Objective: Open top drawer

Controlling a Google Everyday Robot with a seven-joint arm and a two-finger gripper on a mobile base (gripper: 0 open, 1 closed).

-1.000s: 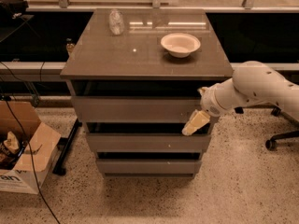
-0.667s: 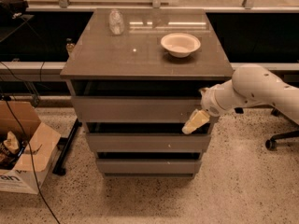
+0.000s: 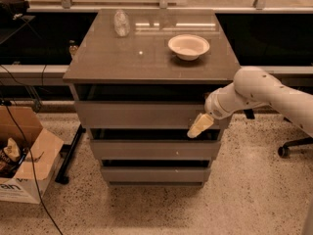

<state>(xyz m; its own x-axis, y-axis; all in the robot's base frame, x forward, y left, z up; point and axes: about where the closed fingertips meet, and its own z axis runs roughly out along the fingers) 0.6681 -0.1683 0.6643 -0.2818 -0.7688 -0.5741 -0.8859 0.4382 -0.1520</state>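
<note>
The top drawer (image 3: 142, 114) is seen as the uppermost and tallest of three plain grey fronts, set just under the front edge of the bench (image 3: 122, 60), with a dark band between front and edge. Two slimmer fronts (image 3: 151, 150) are stacked below it. The cream end effector (image 3: 199, 126) is held against the right end of the top drawer's front, its tip at the front's lower edge over the dark gap beneath; it is open. It is carried by a white arm (image 3: 264, 89) reaching in from the right.

The bench's glossy brown-grey surface is marked by light reflections. A pale bowl (image 3: 189, 46) is placed on it towards the right rear, and a clear container (image 3: 121, 22) towards the left rear, well apart. The speckled floor (image 3: 254, 195) is occupied at the left by an open cardboard box (image 3: 29, 155) and black cables (image 3: 29, 175); a chair caster (image 3: 283, 151) is seen at the right.
</note>
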